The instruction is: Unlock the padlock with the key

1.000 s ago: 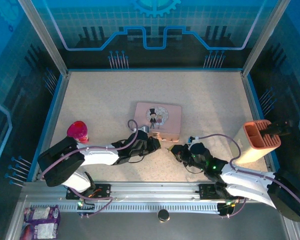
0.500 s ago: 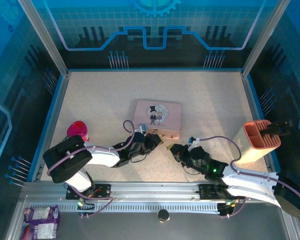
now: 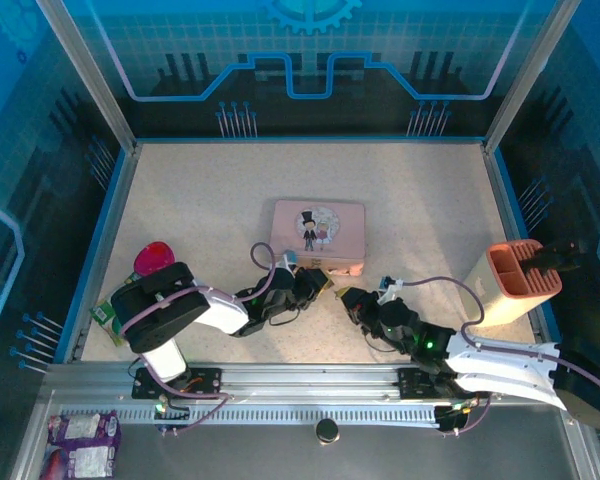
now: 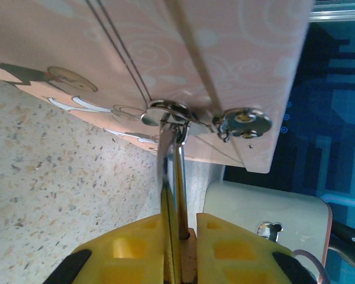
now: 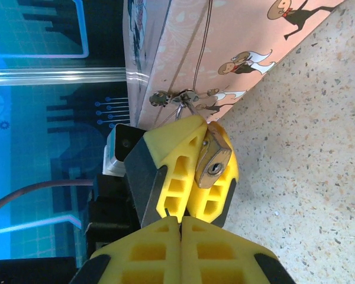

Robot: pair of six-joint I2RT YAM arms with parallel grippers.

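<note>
At the tin's point(image 3: 317, 235) near edge, the left gripper point(image 4: 180, 231) clamps the padlock point(image 5: 212, 158); the right gripper point(image 5: 180, 225), pressed closed, sits just beside it, with open table point(image 3: 200, 200) around.

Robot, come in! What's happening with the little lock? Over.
Left gripper shut on padlock. Right gripper shut, facing keyhole. Padlock hooked on clasp of pink tin.

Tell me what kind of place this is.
Most likely a robot test cell in a lab. A speckled table is fenced by an aluminium frame and blue printed panels. The left arm and right arm are bolted to a rail. A pink tin looks like a prop.
</note>
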